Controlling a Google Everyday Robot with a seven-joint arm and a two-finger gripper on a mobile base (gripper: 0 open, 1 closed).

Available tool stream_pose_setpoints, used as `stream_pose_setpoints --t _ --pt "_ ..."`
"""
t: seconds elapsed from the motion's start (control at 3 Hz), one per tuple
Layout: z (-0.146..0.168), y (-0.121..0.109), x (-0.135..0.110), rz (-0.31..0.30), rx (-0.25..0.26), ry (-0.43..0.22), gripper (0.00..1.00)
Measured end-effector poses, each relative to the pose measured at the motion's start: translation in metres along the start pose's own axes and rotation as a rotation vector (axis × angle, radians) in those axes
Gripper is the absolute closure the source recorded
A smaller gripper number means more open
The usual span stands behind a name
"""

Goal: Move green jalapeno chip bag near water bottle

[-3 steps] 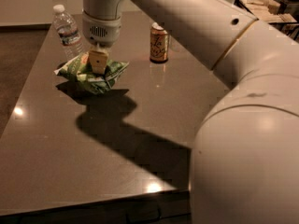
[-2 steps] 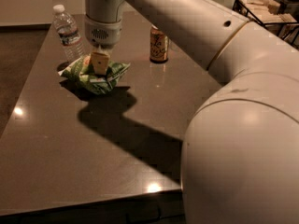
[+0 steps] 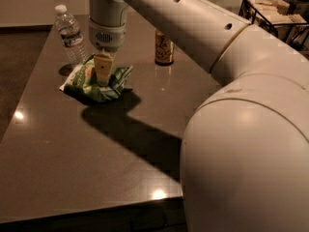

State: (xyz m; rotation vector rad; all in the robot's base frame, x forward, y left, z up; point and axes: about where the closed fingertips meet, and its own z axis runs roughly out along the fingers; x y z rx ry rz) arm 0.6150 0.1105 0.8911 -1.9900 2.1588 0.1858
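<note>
The green jalapeno chip bag (image 3: 83, 82) lies crumpled at the far left of the dark table (image 3: 72, 158). It is just in front and right of the water bottle (image 3: 70, 34), a clear ribbed bottle with a white cap, and almost touches its base. My gripper (image 3: 103, 72) comes straight down from above and is opening over the middle of the bag, with one tan finger (image 3: 102, 66) showing against the green. The bag's underside is at or just above the tabletop.
A gold-brown drink can (image 3: 164, 48) stands to the right of the bag, at the back. A black wire rack (image 3: 270, 14) with items is at the top right, beyond the table. My white arm fills the right side of the view.
The gripper and the bag have edged a little away from the water bottle. The can has not moved.
</note>
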Motion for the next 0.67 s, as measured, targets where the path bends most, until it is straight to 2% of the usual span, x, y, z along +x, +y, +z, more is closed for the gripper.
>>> stream_pose_setpoints --t 0.33,0.67 --pt "0.0023 -0.0024 -0.0035 -0.001 0.007 -0.01 0.0" --pt "0.0036 -0.0036 -0.0052 -0.002 0.01 -0.015 0.0"
